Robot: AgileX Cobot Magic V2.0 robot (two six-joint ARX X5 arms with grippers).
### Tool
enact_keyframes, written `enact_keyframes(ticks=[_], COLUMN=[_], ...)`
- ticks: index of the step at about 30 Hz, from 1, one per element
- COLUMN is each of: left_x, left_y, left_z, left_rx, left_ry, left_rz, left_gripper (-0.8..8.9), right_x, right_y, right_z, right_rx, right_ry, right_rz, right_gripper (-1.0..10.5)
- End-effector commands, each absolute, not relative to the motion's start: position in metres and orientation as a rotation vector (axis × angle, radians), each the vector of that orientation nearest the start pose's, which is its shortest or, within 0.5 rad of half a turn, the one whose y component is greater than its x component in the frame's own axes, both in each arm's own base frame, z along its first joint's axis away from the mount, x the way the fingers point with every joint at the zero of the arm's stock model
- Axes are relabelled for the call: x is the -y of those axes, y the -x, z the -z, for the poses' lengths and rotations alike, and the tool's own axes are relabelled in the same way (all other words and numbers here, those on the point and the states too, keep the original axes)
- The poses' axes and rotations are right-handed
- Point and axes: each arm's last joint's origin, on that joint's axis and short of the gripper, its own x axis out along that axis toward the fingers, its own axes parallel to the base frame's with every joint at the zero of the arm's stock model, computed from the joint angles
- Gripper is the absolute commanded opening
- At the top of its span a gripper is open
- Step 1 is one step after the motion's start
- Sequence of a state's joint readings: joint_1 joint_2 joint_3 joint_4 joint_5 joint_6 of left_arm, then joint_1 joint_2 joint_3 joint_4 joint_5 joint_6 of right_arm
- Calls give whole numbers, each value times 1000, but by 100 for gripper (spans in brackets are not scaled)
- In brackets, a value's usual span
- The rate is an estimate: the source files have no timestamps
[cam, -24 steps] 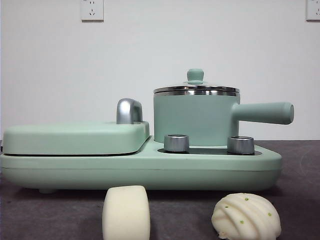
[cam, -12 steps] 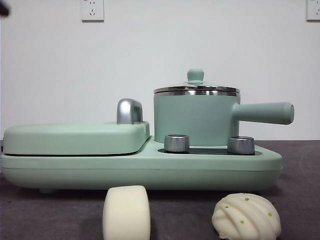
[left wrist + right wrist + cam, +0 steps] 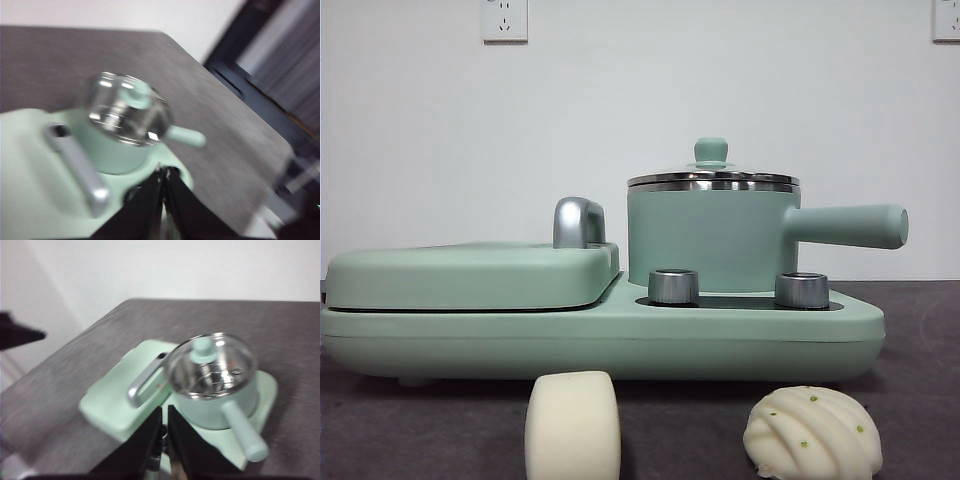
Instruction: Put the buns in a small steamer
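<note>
The left gripper [image 3: 164, 172] hangs above the appliance with its two black jaws pressed together and holding nothing; its picture is blurred. The right gripper [image 3: 163, 412] hangs high over the same appliance, jaws likewise closed on nothing.

Below both stands the small steamer [image 3: 712, 235], a mint-green round pot with a steel rim, sitting on the right part of a mint-green cooking base [image 3: 620, 340]. Its glass lid [image 3: 712, 178] is on, topped by a green knob. Its long straight handle [image 3: 847, 225] points right in the front view, level with the table. No writing can be read anywhere.

In front of the base, on the dark table [image 3: 420, 430], stand the two buns, apart from each other: the smooth cream roll [image 3: 572, 425] on end, and the pleated bun [image 3: 810, 433] with green specks to its right.

Left of the steamer lies the closed grill plate [image 3: 470, 275] with its steel handle [image 3: 578, 222]. Two steel dials [image 3: 673, 286] sit before the pot.
</note>
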State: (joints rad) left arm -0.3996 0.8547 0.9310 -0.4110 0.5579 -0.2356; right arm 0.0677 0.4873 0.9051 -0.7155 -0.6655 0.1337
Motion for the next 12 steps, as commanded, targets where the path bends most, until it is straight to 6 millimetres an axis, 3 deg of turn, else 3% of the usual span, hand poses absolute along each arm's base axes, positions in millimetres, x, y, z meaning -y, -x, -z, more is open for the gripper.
enact_keyframes(ticks=[1,8,10,12], left_x=[92,99,99,99], left_y=[-157,-160,-160,-160], left_z=[-365,-371,-371,-371], left_rx=[-450,-427,-422,-419], left_ry=[174,159,154,151], left_rz=[990,1022,1023,1023], left_gripper=[8,11,61,164], right_x=[-24,-25,-25,-25], right_y=[-73,-74,-74,-74], right_z=[-363,-363,-363,-363], right_rx=[-317,-319,-320,-320], right_ry=[-153,-155,-155,-154], right_rz=[-777,-786,-786,-785], right_gripper=[15,17,37,138])
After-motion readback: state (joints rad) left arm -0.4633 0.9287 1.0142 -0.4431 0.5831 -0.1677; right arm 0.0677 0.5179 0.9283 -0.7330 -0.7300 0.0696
